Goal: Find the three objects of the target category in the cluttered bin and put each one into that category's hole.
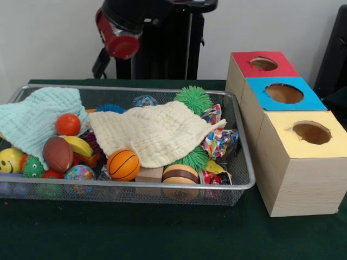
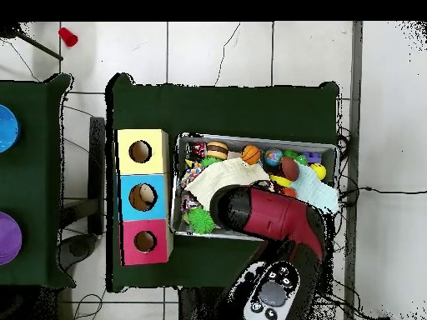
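No fingers can be made out for sure on the arm point(image 2: 271, 215) above the bin point(image 1: 238, 116), so gripper state unknown

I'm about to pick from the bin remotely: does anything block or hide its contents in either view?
Front view: even light, no glare; the cream cloth and pale green cloth cover much of the bin. Overhead view: the red arm hides the bin's lower middle, and the claw cannot be seen.
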You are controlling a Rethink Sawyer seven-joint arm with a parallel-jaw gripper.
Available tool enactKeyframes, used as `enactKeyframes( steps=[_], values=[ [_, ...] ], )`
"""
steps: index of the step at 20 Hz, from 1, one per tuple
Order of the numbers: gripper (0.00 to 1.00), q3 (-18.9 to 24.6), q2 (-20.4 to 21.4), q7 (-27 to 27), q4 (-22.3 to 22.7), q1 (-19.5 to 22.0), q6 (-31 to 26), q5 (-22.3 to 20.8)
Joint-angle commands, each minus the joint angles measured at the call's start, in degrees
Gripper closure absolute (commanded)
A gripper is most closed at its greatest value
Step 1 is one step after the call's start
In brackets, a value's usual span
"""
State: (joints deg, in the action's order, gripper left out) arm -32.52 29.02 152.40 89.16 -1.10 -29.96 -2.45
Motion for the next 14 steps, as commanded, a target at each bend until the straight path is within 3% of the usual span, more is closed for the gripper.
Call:
enactKeyframes(
  steps=[1, 2, 3, 11, 14],
  values=[
    [1.0, 8.29, -4.44, -7.06, -5.78, 3.76, 2.63, -5.16],
    [1.0, 8.26, -4.66, -6.57, -6.51, 4.02, 2.54, -6.29],
    [0.0, 8.22, -4.89, -6.08, -7.24, 4.27, 2.46, -7.41],
    [0.0, 7.6, -6.25, -3.47, -7.13, 4.81, 3.77, -8.82],
    [0.0, 5.93, -7.53, 1.19, -5.29, 2.54, 2.34, -7.57]
  ],
)
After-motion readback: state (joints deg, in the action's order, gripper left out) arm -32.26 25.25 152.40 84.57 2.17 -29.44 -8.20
